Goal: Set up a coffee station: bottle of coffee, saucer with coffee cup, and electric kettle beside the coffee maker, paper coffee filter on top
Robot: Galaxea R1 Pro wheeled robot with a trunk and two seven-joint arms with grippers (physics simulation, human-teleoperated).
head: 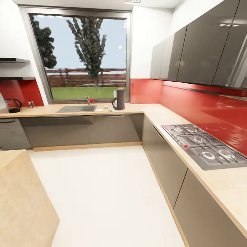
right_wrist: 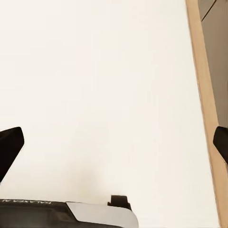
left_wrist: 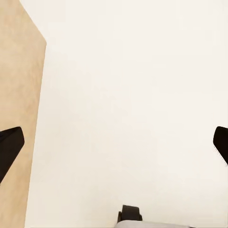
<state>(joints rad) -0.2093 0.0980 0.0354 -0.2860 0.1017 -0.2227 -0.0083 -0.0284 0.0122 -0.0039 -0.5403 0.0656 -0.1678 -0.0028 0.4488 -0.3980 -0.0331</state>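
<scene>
Across the far wall, under the big window [head: 82, 56], the light wood table [head: 144, 110] runs left to right and then turns down the right side of the head view. The coffee maker [head: 119, 99] stands upright on it, just right of the sink [head: 76, 109]. Beside the machine's base sit a few small white things [head: 100, 110], too small to tell apart. Way over at the left end, the electric kettle [head: 13, 105] sits on the table against the red backsplash [head: 202, 109], well apart from the coffee maker. Above the kettle, two thin dark shelves [head: 15, 78] are fixed to the wall. On the right run there's a gas hob [head: 202, 144] set into the table. The wooden island [head: 20, 199] fills the near left corner, with pale floor [head: 103, 192] between.

Down at the wrists: the left gripper [left_wrist: 114, 142] hangs over the floor, its dark fingertips [left_wrist: 10, 145] spread wide at either edge, nothing between them, the island's side beside it. The right gripper [right_wrist: 114, 142] is likewise spread wide over bare floor, fingertips [right_wrist: 10, 147] far apart and holding nothing, a cabinet kickboard [right_wrist: 206, 114] along one side.
</scene>
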